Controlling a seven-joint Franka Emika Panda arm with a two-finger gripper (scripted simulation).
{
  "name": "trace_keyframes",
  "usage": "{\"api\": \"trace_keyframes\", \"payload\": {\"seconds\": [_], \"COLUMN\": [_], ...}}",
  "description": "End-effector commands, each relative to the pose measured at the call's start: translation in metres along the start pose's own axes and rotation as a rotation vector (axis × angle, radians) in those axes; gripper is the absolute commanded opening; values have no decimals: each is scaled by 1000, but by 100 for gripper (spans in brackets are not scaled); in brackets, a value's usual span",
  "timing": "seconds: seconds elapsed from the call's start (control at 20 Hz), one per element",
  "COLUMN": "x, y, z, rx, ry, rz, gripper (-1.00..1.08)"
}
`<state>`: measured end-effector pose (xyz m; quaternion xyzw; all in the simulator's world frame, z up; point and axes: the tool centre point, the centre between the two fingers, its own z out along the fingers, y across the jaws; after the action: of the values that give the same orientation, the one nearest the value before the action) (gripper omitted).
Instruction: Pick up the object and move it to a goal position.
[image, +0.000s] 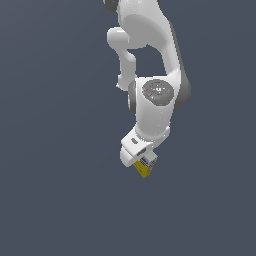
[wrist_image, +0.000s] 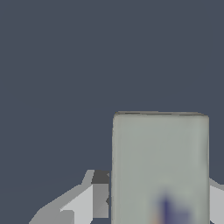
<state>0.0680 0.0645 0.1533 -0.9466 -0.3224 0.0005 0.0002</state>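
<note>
The object (image: 145, 169) is a small carton with a yellow lower part and a white-grey top. It sits right under the white hand of the arm, tilted, in the exterior view. In the wrist view its white-grey top (wrist_image: 159, 157) with a blue-purple smudge fills the space between the fingers. My gripper (image: 142, 161) is shut on the object. One finger (wrist_image: 97, 197) touches one side of the box, and the other finger shows only as a sliver at the opposite side. The gripper (wrist_image: 157, 197) itself is mostly hidden by the box.
The white arm (image: 155, 100) reaches down from the top of the exterior view. All around is a plain dark grey-blue ground (image: 55, 190). No other object, marker or edge shows.
</note>
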Motion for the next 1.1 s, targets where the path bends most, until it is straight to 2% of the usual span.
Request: {"api": "trace_keyframes", "payload": {"seconds": [0.0,0.45,1.05], "x": [-2,-23,-75], "y": [-1,-9,-29], "z": [-4,-39,-131], "rx": [-1,-1,-1], "ry": [1,1,1], "rz": [0,0,0], "gripper": [-100,-100,-100]}}
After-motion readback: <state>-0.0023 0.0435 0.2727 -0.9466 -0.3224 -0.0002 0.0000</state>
